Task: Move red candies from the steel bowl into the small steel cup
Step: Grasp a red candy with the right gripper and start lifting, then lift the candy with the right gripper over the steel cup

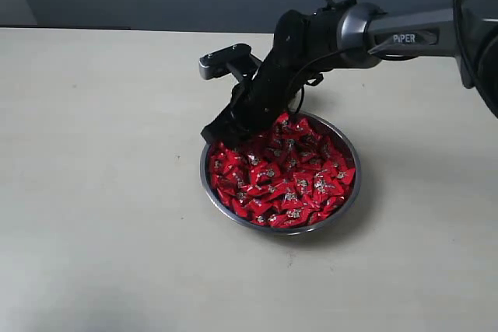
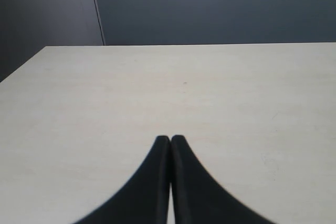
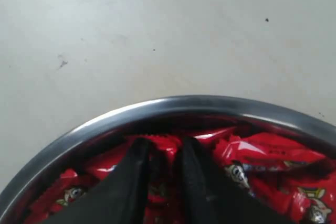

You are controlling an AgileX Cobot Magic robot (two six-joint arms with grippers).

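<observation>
Exterior view has the right arm [image 1: 405, 36] coming in from the right edge, level above the table [image 1: 101, 192]. It bends sharply at the wrist, so that the right gripper [image 1: 222, 136] slopes down and to the left. Its tips are sunk in the candies [image 1: 284, 176] just inside the far-left rim of the bowl [image 1: 292, 231].

From the right wrist camera the two black fingers [image 3: 131, 182] stand a little apart. Red foil fills the narrow gap between them, and the jaws are still closing on the candies. Right beyond the tips, the bowl's rim curves across.

The left gripper [image 2: 170, 139] shows only in its own wrist view. Its jaws are pressed tight together with nothing between them, above bare table.

The bowl is one wide, shallow dish of shiny steel with a thin rim, standing a little right of the table's middle. The candies are glossy red foil twists with small silvery-gold marks. They fill the bowl and are piled higher towards its far side. All of them lie within the rim.

Count: one bowl, one arm in the wide shot, two grippers across the views. The candies run to several dozen, too many and too overlapped for an exact number.
</observation>
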